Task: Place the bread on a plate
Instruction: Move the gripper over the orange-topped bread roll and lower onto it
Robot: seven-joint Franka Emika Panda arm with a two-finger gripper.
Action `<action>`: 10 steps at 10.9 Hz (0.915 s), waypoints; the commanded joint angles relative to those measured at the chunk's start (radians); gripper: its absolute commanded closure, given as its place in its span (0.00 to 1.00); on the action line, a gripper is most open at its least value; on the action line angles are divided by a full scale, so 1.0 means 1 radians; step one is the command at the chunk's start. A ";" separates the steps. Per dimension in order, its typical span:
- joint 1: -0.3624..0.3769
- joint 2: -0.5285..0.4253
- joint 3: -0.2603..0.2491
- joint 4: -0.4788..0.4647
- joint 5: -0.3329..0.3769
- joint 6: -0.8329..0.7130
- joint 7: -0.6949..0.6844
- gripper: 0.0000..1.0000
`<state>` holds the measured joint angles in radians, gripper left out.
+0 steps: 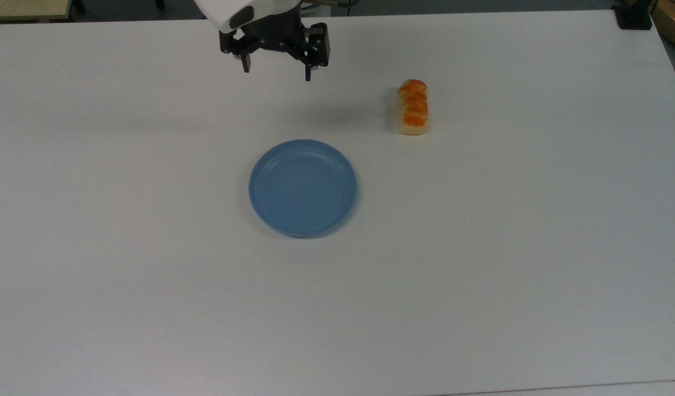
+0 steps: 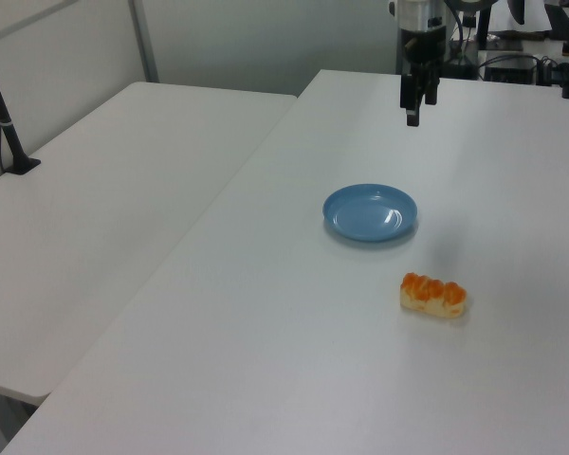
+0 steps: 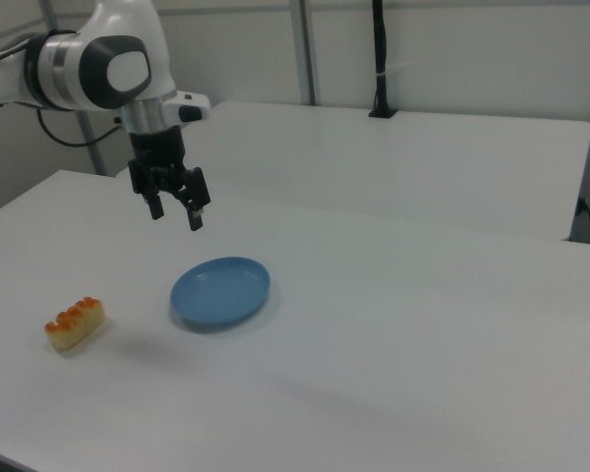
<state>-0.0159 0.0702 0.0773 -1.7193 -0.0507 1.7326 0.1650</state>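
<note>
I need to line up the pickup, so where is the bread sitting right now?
The bread lies on the white table, apart from the blue plate, up and toward the top view's right of it. The open pincer hangs well toward the top view's left.

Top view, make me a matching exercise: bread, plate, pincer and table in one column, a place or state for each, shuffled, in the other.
Column one:
1. bread
2. plate
3. pincer
4. table

Column two:
A. blue, with nothing on it
B. open, in the air near the top view's upper edge
C. white, carrying the other things
D. lying on the table, toward the top view's right of the plate

Pairs: 1-D, 2-A, 3-B, 4-C
</note>
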 commanded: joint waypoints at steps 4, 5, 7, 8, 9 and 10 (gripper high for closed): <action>0.249 0.034 -0.008 -0.040 0.003 -0.068 0.177 0.00; 0.281 0.072 -0.007 -0.042 0.002 -0.051 0.209 0.00; 0.336 0.138 0.010 -0.054 0.000 0.059 0.324 0.00; 0.359 0.173 0.025 -0.060 -0.012 0.083 0.364 0.00; 0.375 0.203 0.036 -0.060 -0.014 0.096 0.376 0.00; 0.386 0.223 0.047 -0.063 -0.015 0.119 0.383 0.00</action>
<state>0.3385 0.2575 0.1086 -1.7703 -0.0510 1.8035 0.5037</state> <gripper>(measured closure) 0.000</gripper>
